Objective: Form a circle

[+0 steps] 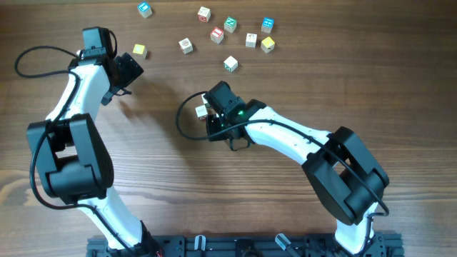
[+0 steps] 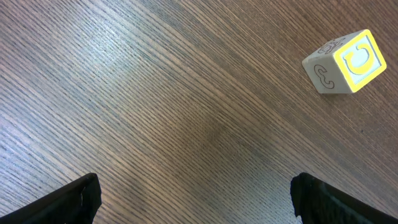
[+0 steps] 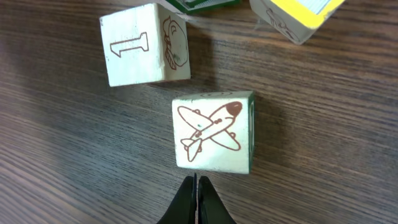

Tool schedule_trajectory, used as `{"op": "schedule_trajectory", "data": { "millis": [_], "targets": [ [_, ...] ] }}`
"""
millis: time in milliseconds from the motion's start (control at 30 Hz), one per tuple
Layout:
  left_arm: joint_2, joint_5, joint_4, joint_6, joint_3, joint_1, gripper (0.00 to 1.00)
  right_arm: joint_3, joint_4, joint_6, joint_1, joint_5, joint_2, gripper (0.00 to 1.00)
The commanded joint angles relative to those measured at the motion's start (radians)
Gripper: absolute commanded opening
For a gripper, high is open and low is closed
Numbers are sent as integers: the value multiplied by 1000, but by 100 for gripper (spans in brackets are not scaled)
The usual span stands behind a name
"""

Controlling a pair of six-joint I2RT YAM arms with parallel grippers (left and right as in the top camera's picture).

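Wood-grain desk [image 1: 157, 178]: is carrying the circle [image 1: 202, 111] near its middle, mostly hidden under the right wrist; loose cubes [image 1: 217, 34] are lying well apart on the far side.
Right jaws: are pressing clenched on nothing, the right gripper [image 3: 196, 199] sitting just on the near side of the aeroplane cube [image 3: 213, 132].
Left jaws: are standing released and wide; the left gripper [image 2: 196, 199] is holding nothing, with a yellow-faced cube [image 2: 345, 61] lying far right of it.
Risk: an off-centre shove is likely twisting the aeroplane cube, or driving it into the numbered cube [image 3: 146, 45] and scattering the ring.
Heading: the ring is showing no clear long axis, only a gappy arc; the painted plane's nose is pointing far-right.
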Motion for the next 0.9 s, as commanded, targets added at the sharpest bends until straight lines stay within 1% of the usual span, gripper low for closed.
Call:
{"op": "schedule_trajectory", "data": {
  "millis": [0,467,867],
  "targets": [
    [-16,1,1,8,11,1,100,-3,16,10,5,2,13,5],
    [-16,1,1,8,11,1,100,-3,-11,10,5,2,13,5],
    [-16,1,1,8,11,1,100,-3,16,10,5,17,13,6]
  ]
}}
